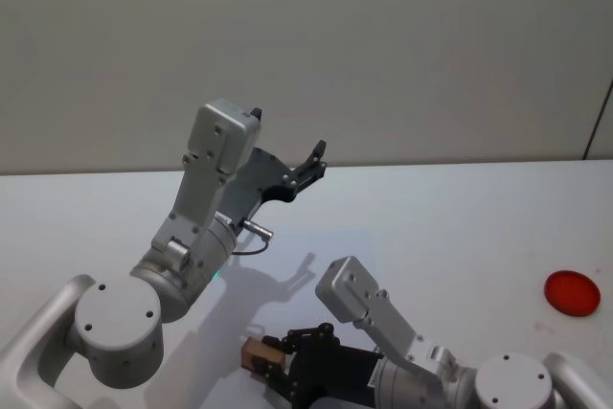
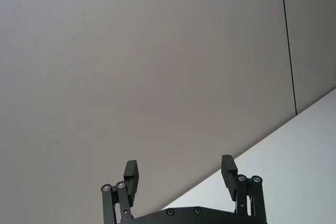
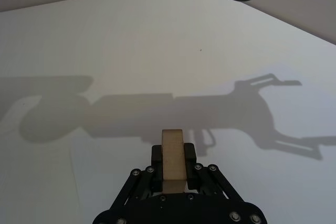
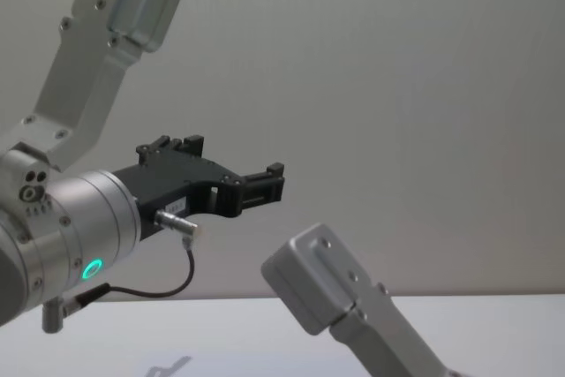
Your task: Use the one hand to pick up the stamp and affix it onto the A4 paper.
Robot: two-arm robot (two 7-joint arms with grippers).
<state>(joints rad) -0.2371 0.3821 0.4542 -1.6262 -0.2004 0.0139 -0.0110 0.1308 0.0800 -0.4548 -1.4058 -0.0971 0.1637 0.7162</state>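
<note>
My right gripper [image 1: 263, 359] is low at the near middle of the white table, shut on the stamp [image 1: 256, 354], a small tan wooden block. In the right wrist view the stamp [image 3: 172, 141] stands upright between the black fingers [image 3: 189, 153], above the white surface. The A4 paper is white on white; I make out only a faint straight edge [image 3: 71, 182] beside the gripper. My left gripper [image 1: 287, 133] is raised high over the table's left middle, open and holding nothing [image 2: 179, 163].
A red round disc [image 1: 573, 292] lies on the table [image 1: 460, 208] at the far right. The left arm's wrist, with its green light ring [image 4: 91, 268] and cable, hangs above the table. A plain wall stands behind.
</note>
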